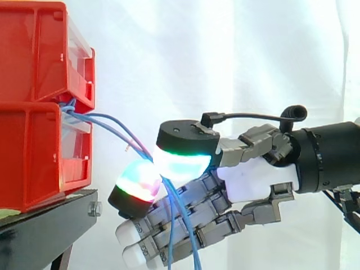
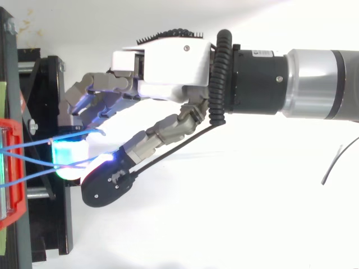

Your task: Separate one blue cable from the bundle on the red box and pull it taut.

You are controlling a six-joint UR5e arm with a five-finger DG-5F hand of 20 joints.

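We see the hand (image 1: 253,180) pinching the blue cable (image 2: 28,144) between thumb and a curled fingertip, just right of the red bins (image 1: 34,140) — it slants rightward and down from the bins, its end hanging below the hand.

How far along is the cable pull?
Done: hand pinches blue cables near the red box. In hand: the pull; strands to the box bow slightly. Left: several strands seem to reach the pads, so isolating one and tautening it remain.
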